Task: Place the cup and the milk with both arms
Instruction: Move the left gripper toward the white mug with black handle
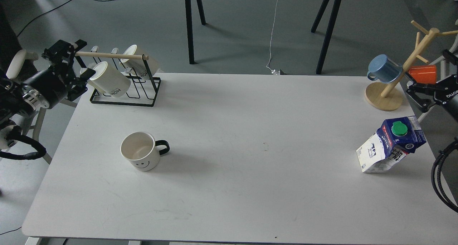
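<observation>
White and bare over most of its top, the bench [229,130] carries the cup [140,151] on its left half, upright, with the black handle turned to the right and the smiley face toward the near edge. The milk [391,144] is seen close to the right edge, green cap on top, blue upper part leaning to the right in this view. Cup and milk are well apart.

At the far left corner a black wire rack [123,83] with a wooden bar holds cream mugs lettered HOME [109,79]. At the far right corner a wooden mug tree [397,80] bears a blue mug [384,68] and an orange mug [423,74].

The left pincer [66,62] is held off the bench's left edge, just beside the rack; whether its fingers are apart cannot be told. The right pincer [417,94] is seen beyond the right edge, near the tree's base and above the milk, touching neither; its fingers are spread wide, holding nothing.
</observation>
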You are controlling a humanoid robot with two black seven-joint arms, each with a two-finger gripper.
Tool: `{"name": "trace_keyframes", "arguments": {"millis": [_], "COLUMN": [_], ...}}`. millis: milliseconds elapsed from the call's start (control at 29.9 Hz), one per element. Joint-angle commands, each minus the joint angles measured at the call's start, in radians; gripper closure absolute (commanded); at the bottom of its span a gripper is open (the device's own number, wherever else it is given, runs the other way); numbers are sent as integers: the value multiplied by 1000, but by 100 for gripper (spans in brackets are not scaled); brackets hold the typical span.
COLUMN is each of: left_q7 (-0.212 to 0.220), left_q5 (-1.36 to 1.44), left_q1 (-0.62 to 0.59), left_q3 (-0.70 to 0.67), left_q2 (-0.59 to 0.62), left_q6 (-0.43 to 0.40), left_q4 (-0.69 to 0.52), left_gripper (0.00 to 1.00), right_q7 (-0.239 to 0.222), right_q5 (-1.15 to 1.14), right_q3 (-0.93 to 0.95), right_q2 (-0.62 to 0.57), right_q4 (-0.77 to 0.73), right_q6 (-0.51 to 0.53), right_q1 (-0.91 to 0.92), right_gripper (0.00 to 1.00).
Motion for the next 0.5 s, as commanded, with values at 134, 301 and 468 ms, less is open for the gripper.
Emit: {"name": "trace_keyframes", "arguments": {"millis": [134,301,468], "left_q7": [0,0,0], "left_q5": [-27,-35,-18], "left_q1": [-2,-3,0], "left_q3": [2,-2,8], "left_q2": [2,0,2], "left_q6": [0,0,0], "left_q4": [2,38,44], "left_gripper": [0,0,0], "right_q7": [0,1,1], "right_q5": [0,0,2], "right_q3": [0,2,9], "right_q2": [1,3,3], "right_q4": [2,3,8], "right_q6": [0,0,0], "right_q1": [-4,-4,-4], "right_gripper": [6,6,6]}}
